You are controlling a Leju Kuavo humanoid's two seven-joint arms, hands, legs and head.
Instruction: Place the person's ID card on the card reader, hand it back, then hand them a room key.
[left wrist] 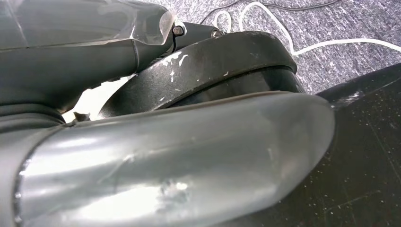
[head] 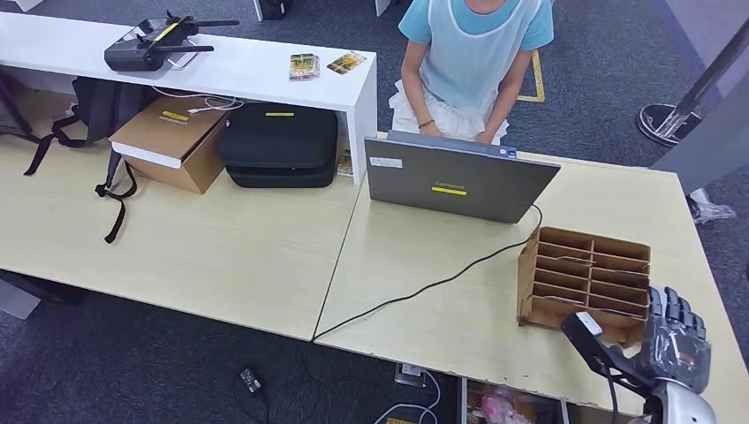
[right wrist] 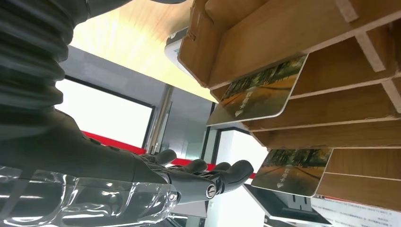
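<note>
Pale wood counter [head: 221,256] first: it carries a laptop [head: 455,181], its cable, and the brown rack [head: 587,278] of slots near your right side, with the person [head: 472,62] seated behind the laptop. Your right robot hand [head: 676,340] hangs just beside the rack's near end, released, fingers [right wrist: 208,177] stretched out and gripping nothing. The wrist view shows two key cards [right wrist: 257,92] poking out of separate slots, close to those fingers. I can't pick out an ID card or a reader with any confidence, so don't assume either step is settled. The left robot hand [left wrist: 165,161] is a blur of grey cover up close; I cannot tell whether it is released or clenched. The risks, as I judge them: the rack looks light, so a push from the knuckles could slide or tip it toward the counter edge; the cards sit close, so a broad pinch may drag out two, or shove one deeper into its slot.
</note>
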